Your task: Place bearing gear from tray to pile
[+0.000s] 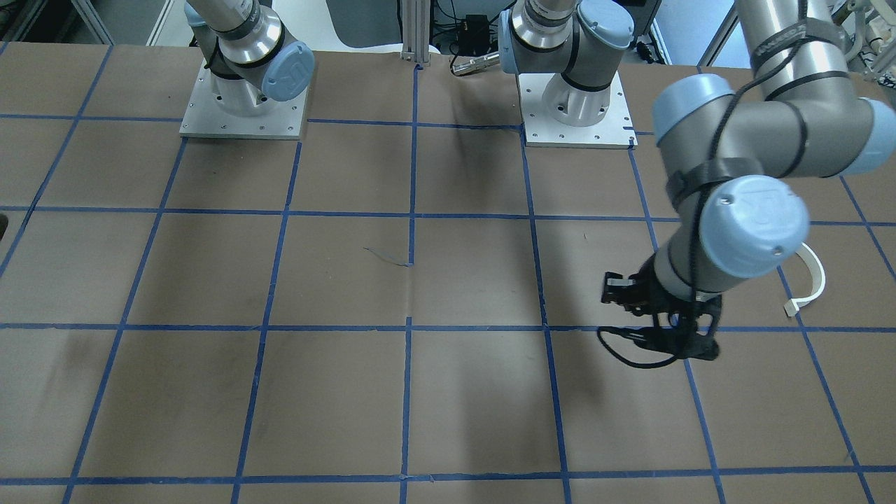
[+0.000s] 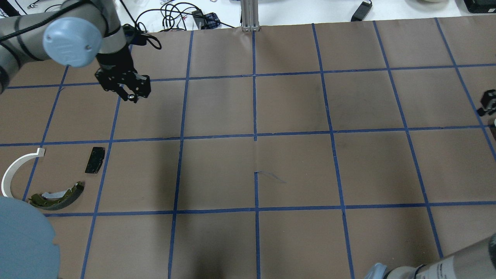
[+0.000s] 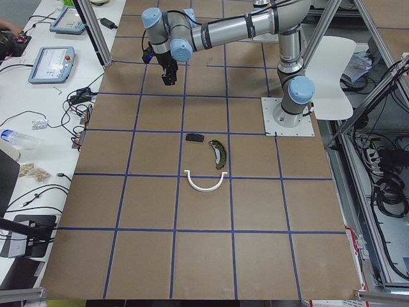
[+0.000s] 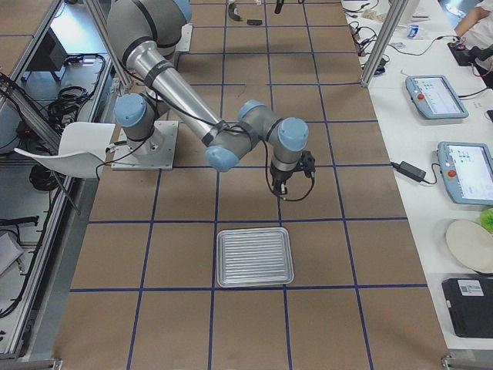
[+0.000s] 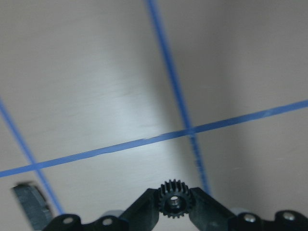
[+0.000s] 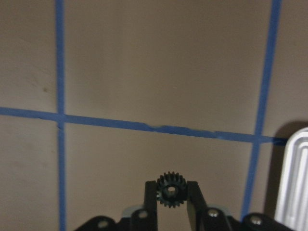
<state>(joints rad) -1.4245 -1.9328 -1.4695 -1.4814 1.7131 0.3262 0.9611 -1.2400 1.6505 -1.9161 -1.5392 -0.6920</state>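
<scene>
Tray [image 6: 296, 180] mostly outside right wrist view

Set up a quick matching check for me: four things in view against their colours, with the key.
Things:
1. bearing gear
2. tray
3. plastic arc
4. brake shoe

Colours:
A. white
B. olive-yellow
C. black
D. silver

Pairs: 1-C, 2-D, 3-A, 4-B
</scene>
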